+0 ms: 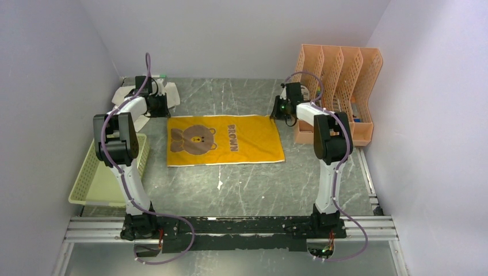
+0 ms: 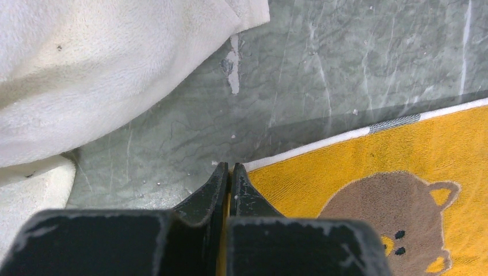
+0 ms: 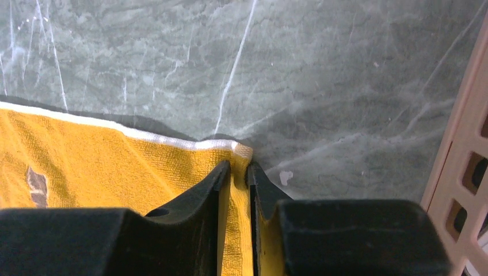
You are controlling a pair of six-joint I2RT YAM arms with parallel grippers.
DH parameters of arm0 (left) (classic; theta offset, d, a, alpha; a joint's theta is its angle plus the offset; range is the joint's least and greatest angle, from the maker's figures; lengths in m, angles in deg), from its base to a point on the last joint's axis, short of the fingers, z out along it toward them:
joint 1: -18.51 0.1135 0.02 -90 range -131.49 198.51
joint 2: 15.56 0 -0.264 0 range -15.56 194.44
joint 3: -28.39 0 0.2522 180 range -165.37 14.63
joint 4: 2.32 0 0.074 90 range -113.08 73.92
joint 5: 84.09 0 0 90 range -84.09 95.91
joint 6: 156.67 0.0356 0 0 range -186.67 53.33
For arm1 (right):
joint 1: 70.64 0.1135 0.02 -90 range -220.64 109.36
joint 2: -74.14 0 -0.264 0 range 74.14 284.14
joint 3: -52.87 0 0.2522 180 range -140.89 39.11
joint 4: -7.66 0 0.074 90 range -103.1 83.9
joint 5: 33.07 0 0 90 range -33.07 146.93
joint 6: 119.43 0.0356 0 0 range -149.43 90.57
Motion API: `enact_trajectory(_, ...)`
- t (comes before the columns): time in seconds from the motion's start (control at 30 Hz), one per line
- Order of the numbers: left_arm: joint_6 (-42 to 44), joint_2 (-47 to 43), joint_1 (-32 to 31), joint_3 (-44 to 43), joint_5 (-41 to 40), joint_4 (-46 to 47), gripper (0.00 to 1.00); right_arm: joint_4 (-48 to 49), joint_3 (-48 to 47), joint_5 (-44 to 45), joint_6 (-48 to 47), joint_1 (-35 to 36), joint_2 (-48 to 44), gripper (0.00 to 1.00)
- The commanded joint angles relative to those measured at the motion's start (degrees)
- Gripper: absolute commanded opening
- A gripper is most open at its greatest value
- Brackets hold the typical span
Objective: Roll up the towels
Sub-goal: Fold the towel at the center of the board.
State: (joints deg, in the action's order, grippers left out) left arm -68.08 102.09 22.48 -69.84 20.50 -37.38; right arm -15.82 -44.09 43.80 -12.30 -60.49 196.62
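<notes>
The yellow towel (image 1: 224, 141) is laid flat at table (image 1: 241, 190) centre; the white towel (image 2: 86, 75) is bunched at 10 o'clock. The yellow towel's 10 o'clock corner is pinched in the closed left gripper (image 2: 229, 169), and its 2 o'clock corner is between the right gripper's part-open fingers. The cloth is judged light and limp, so hold is best taken at the hemmed corners.

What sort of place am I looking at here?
Probably a robotics lab test booth, not a home: plain walls box in a table, two arms are bolted to a rail, and a towel and basket lie out as props.
</notes>
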Motion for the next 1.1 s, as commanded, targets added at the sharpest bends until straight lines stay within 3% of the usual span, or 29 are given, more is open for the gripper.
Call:
enact_trajectory(0.0, 1.15, -0.46, -0.19, -1.32, -0.09, -1.02, 0.07, 0.19, -2.30, 1.02, 0.27, -0.01, 2.83, 0.18)
enact_trajectory(0.2, 1.30, -0.24, -0.19, -1.57, -0.15, -1.20, 0.07, -0.08, -3.29, 0.24, -0.02, 0.04, 3.67, 0.18)
enact_trajectory(0.37, 1.32, -0.14, -0.19, -1.74, -0.17, -1.29, 0.07, 0.26, -2.50, 0.25, -0.28, 0.01, 3.71, 0.00)
enact_trajectory(0.6, 1.16, -1.19, -0.18, -1.33, -0.75, -0.71, 0.07, 1.48, -1.26, -0.42, -0.85, -0.65, 1.03, 0.00)
enact_trajectory(0.73, 1.27, -3.60, 0.00, -0.84, -0.46, 0.37, 0.07, 6.48, 2.18, -4.41, 2.50, -5.25, -5.44, 0.00)
enact_trajectory(0.9, 0.91, -7.47, -0.01, 1.50, 0.34, 7.26, 0.07, 8.56, 2.82, -6.51, 3.35, -8.14, -10.55, 0.00)
enact_trajectory(1.07, 1.26, -5.26, -0.01, -2.90, 0.63, 8.50, 0.07, 8.98, 2.34, -6.53, 2.76, -8.13, -10.62, 0.00)
